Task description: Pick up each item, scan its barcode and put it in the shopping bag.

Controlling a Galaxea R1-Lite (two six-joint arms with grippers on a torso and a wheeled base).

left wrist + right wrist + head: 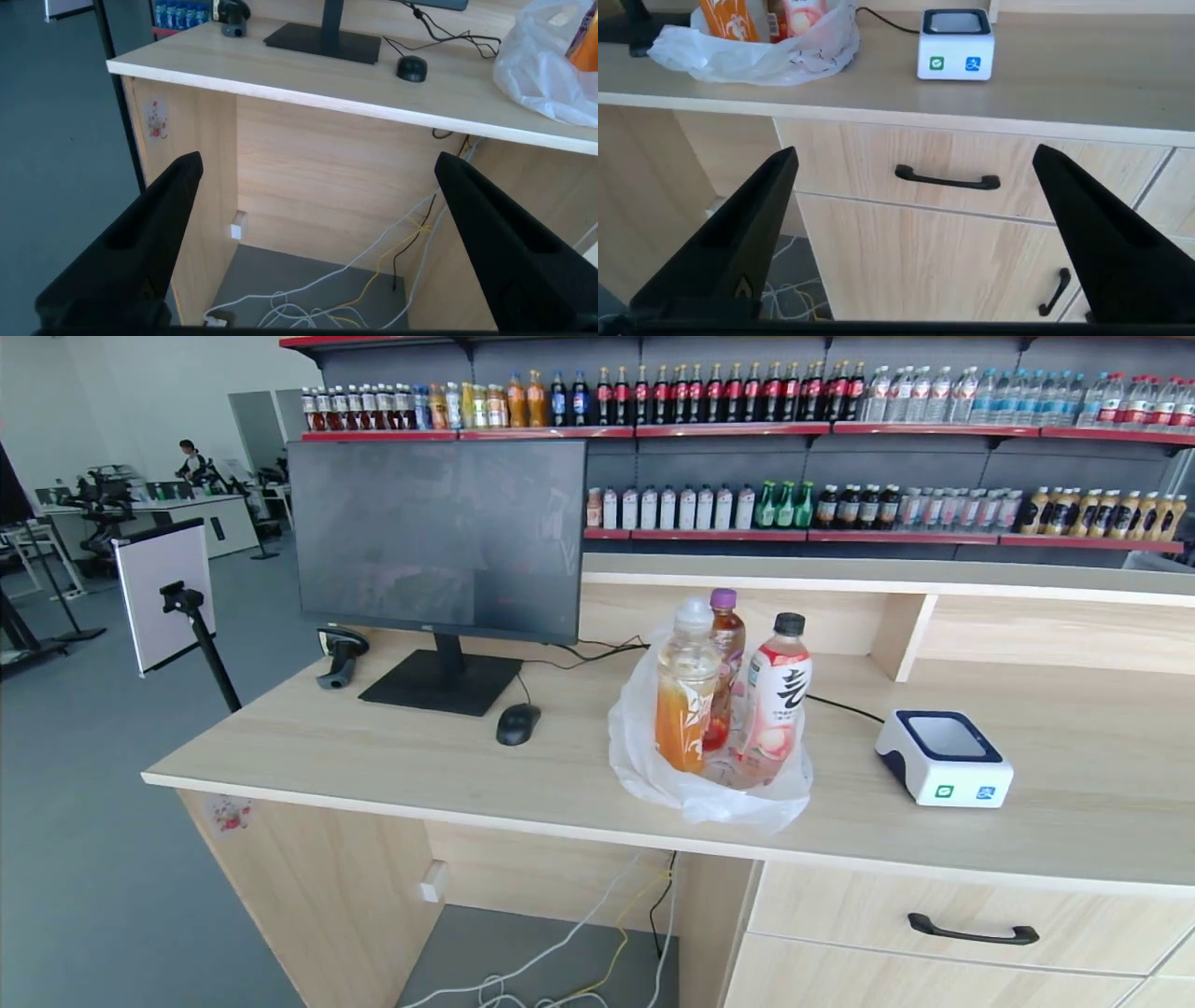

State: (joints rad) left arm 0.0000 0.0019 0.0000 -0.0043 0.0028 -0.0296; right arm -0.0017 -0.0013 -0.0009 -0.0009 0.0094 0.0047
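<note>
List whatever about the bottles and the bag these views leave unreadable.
1. Bottle bases, head view: sunk in the shopping bag, whose folds hide them.
2. Part of the purple-capped bottle, head view: covered by the orange bottle.
3. Barcodes, head view: too small to find on any label, the black-capped bottle included.
4. Bottle tops, right wrist view: cut off by the frame edge.
5. Part of the shopping bag, left wrist view: cut off by the frame edge.

Head looking down, wrists low, sharing bag (695,803)

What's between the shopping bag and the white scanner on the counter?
Bare counter, crossed by a thin black cable running from behind the shopping bag to the scanner. The head view shows it.
</note>
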